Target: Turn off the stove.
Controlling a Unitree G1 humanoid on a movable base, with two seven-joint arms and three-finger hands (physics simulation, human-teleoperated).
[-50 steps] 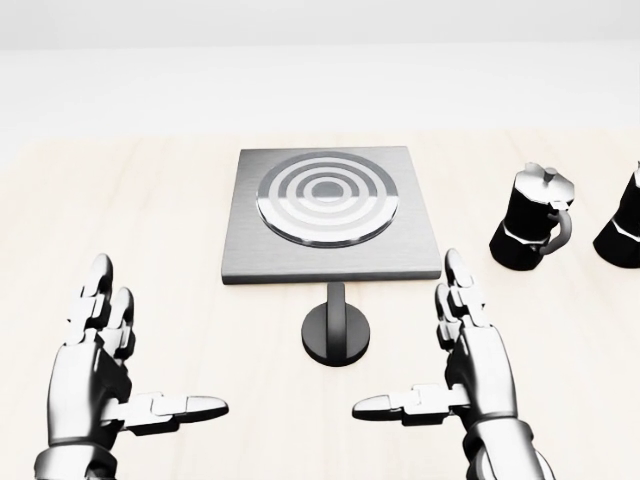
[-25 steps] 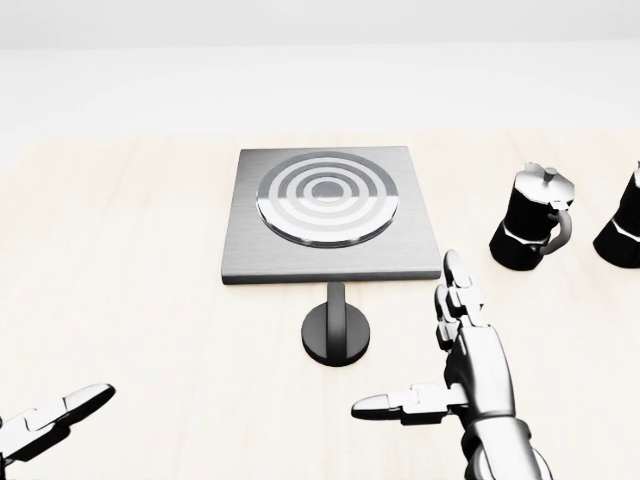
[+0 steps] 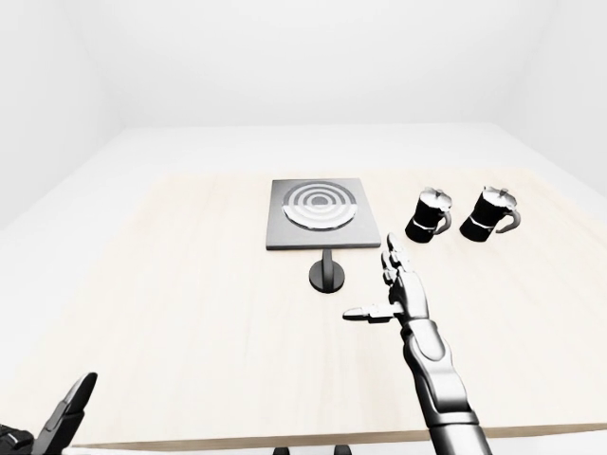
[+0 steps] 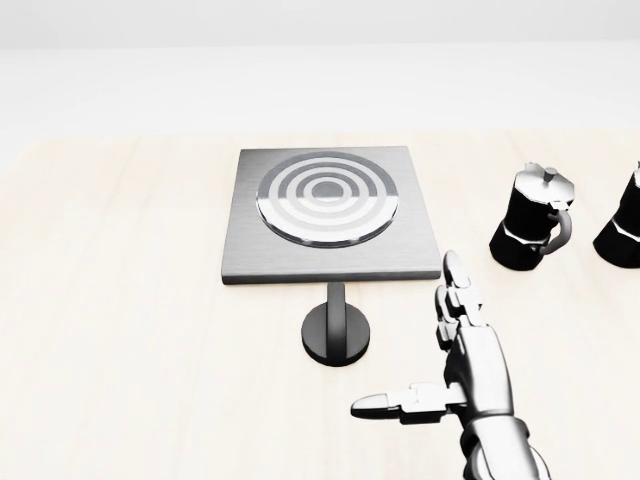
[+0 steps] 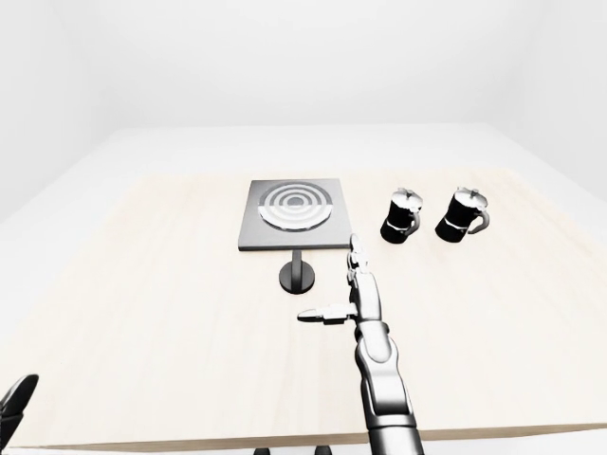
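The stove (image 4: 330, 210) is a square grey plate with a ringed round burner, lying flat on the pale wooden table (image 4: 130, 300). Just below it in the head view sits its black round knob (image 4: 336, 330), with an upright bar across it. My right hand (image 4: 415, 345) hovers to the right of the knob and apart from it; it is open, fingers (image 4: 458, 290) pointing up the view and the thumb toward the left. My left hand (image 3: 59, 424) shows only at the bottom left corner of the left-eye and right-eye views, low by the table's near edge, one finger stretched straight.
Two black moka pots (image 3: 429, 216) (image 3: 488, 214) stand to the right of the stove. The table's near edge (image 3: 285, 442) runs along the bottom of the left-eye view. White floor and walls surround the table.
My left hand has dropped down and leftward, out of the head view. The right hand has stayed almost still beside the knob. Stove, knob and pots have not moved.
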